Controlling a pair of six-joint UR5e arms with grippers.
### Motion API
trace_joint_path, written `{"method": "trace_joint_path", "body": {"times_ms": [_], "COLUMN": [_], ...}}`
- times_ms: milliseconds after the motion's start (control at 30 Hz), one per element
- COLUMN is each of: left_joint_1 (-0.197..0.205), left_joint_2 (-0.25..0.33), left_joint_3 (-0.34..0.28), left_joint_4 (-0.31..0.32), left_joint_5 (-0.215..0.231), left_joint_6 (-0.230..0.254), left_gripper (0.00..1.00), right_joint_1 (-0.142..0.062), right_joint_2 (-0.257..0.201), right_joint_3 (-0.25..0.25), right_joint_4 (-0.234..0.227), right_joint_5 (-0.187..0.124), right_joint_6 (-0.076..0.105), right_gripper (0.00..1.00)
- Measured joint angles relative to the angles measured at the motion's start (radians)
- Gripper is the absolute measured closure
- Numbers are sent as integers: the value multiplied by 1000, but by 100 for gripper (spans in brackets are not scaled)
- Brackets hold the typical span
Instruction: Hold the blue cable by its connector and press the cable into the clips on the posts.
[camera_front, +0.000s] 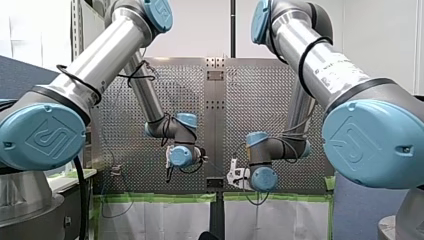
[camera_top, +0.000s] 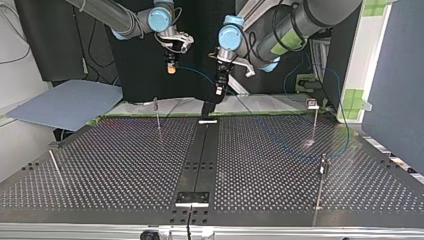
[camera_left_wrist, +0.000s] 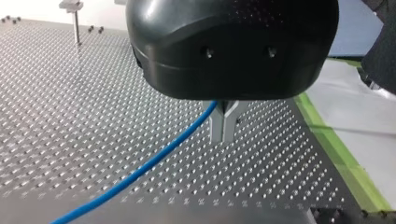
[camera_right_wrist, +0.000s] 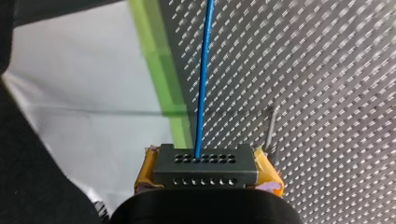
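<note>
Status: routing not started.

1. My right gripper (camera_right_wrist: 205, 173) is clamped on the grey connector (camera_right_wrist: 205, 161), yellow pads on both sides. The blue cable (camera_right_wrist: 203, 70) leaves the connector and runs straight ahead over the perforated table (camera_top: 125, 165).
2. My left gripper (camera_left_wrist: 224, 128) has its metal fingertips closed together, w/ the cable entering the fork just above them (how firmly it is pinched cannot be read).
3. Both grippers hang above the table's far edge in the top view, near each other, w/ a short cable span between them.
4. The posts (camera_top: 315, 120) stand well apart from both grippers. No cable shows in any visible clip.

Done: connector held, cable captured by the 2nd gripper. Left, by judgement: carry the span to the 1st post, press into its clip, then rpt. for every other post.
</note>
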Motion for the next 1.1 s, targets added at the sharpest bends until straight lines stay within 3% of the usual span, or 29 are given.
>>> {"method": "trace_joint_path", "body": {"times_ms": [233,433,633,767,867,1100], "left_joint_1": [-55,-102,-154,-186,-205,-215], "left_joint_2": [-58,-105,-157,-189,-213,-275], "left_joint_3": [53,100,153,185,208,271], "left_joint_4": [-9,-47,-61,-68,-70,-77], "left_joint_5": [-46,-93,-140,-154,-168,-208], "left_joint_6": [-3,-4,-6,-11,-12,-6], "left_gripper": [100,100,100,100,100,100], "right_joint_1": [-65,-113,-166,-203,-230,-267], "right_joint_2": [1,2,2,2,3,3], "right_joint_3": [61,76,84,85,85,84], "right_joint_4": [-41,-69,-101,-135,-162,-223], "right_joint_5": [-65,-109,-161,-179,-186,-205], "right_joint_6": [-6,-19,-10,-10,-22,-24], "right_gripper": [100,100,100,100,100,100]}}
